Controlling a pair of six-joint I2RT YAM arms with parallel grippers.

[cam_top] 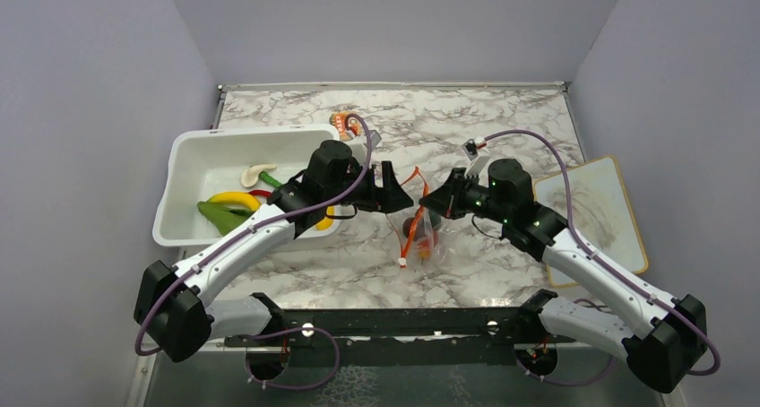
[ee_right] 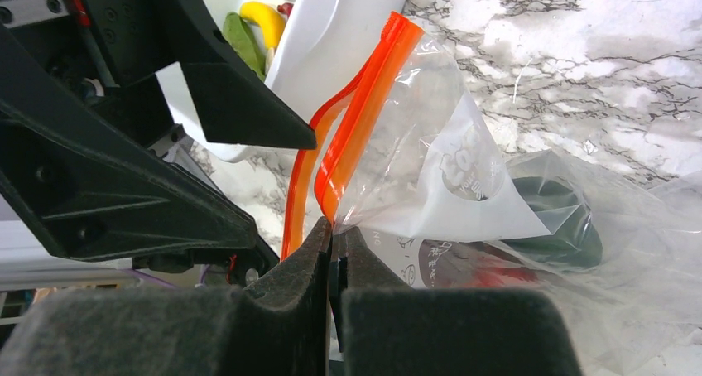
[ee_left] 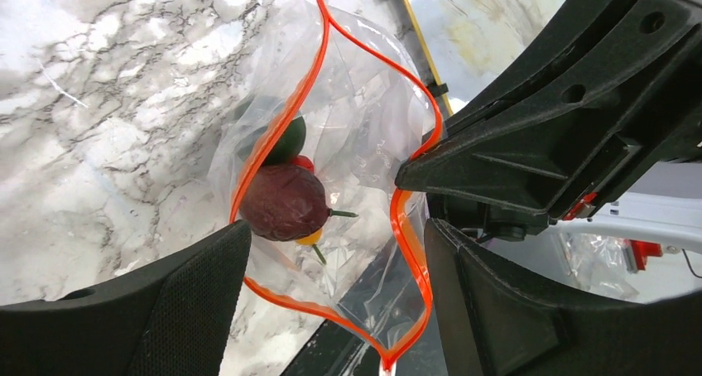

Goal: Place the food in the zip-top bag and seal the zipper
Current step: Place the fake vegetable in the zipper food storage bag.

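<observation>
Top view, left of frame: the white tub [cam_top: 184, 156] holds a yellow banana [cam_top: 235, 197], a green chilli [cam_top: 218, 215] and a pale curved piece [cam_top: 255, 173]. An orange item [cam_top: 342, 122] lies just above the tub's upper right corner; it is too small to identify.

Centre: my left pincer [cam_top: 392, 190] is spread wide, gripping nothing. In its wrist view the zip-top bag [ee_left: 364, 127] sits in the gap between my two fingers [ee_left: 194, 310], its mouth gaping toward the camera. The zipper [ee_left: 361, 48] loops around that opening. Its left run passes right at my left fingertip; I cannot tell whether they touch. Inside the bag there is a dark purple-brown round piece [ee_left: 284, 202], a green piece [ee_left: 290, 140] above it and a red bit [ee_left: 303, 161] between them.

Right of centre: my right pincer [cam_top: 428, 201] is clamped on the bag's rim. Its wrist view shows both fingers pressed together with the orange strip rising out of them toward the upper middle of the frame. The bag's body spreads to the right over the marble table [ee_right: 579, 45]. In the top view the white tab [cam_top: 403, 263] sits at the bag's lower end.

Far right: a white board with a tan border [cam_top: 591, 214] lies well apart from the bag.
</observation>
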